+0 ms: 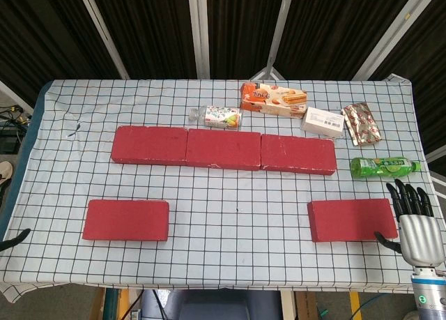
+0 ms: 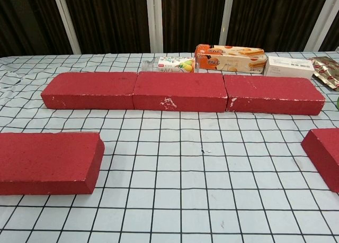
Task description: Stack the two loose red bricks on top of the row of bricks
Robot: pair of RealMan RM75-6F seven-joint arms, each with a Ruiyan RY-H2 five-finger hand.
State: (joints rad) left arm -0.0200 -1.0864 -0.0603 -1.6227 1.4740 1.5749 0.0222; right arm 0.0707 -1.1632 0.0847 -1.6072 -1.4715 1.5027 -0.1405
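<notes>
Three red bricks form a row [image 1: 223, 149] across the middle of the checked tablecloth, seen closer in the chest view as the row [image 2: 180, 91]. One loose red brick [image 1: 126, 219] lies front left, also the brick [image 2: 47, 161]. The other loose red brick [image 1: 352, 219] lies front right, cut off in the chest view as the brick [image 2: 324, 154]. My right hand [image 1: 416, 219] hovers just right of that brick, fingers stretched forward and apart, holding nothing. Of my left hand only a dark fingertip [image 1: 15, 238] shows at the left edge, well left of the left brick.
Behind the row lie a small bottle [image 1: 216, 116], an orange biscuit box [image 1: 274, 99], a white box [image 1: 323, 121] and a foil packet [image 1: 361, 123]. A green bottle [image 1: 383, 167] lies on its side just beyond my right hand. The table's front edge [image 1: 223, 284] is near.
</notes>
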